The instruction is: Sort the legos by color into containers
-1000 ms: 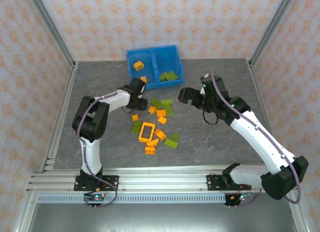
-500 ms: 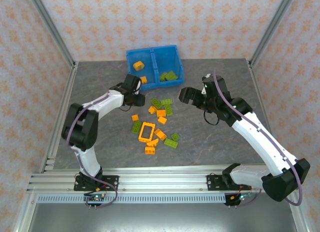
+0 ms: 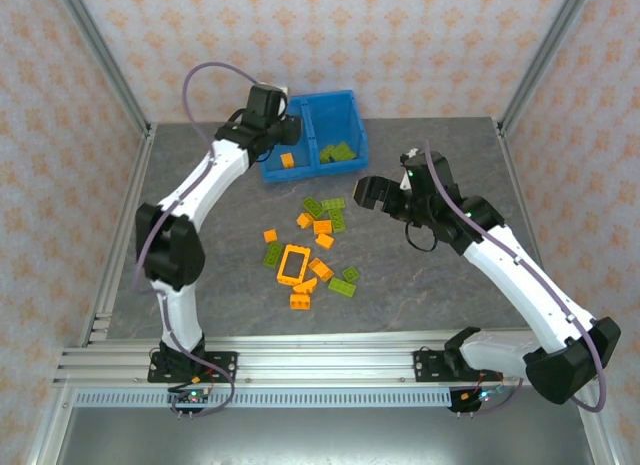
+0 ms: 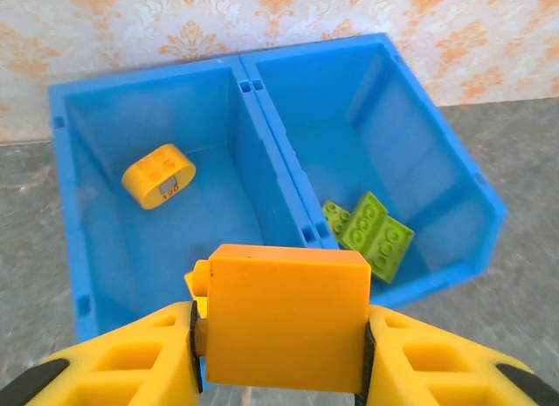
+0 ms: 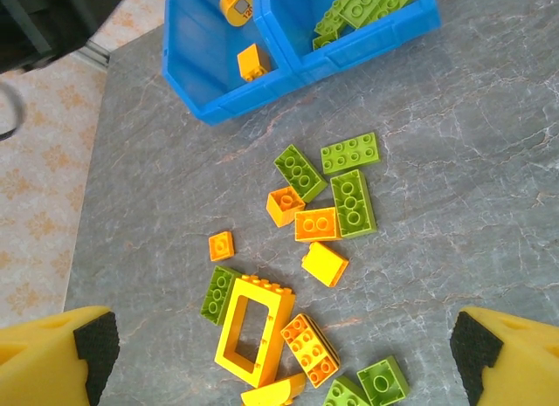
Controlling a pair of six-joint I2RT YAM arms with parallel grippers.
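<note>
The left gripper [image 4: 279, 347] is pinching an orange brick [image 4: 284, 314] over the blue bin [image 4: 262, 118]'s left, orange side; letting go comes next. The right gripper [image 3: 368, 193] is hovering, spread wide.

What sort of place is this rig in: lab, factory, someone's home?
Probably a lab data-collection cell, not a home: aluminium frame posts hold wallpaper-patterned panels around a small grey tabletop, with a slotted mounting rail along its near edge.
</note>
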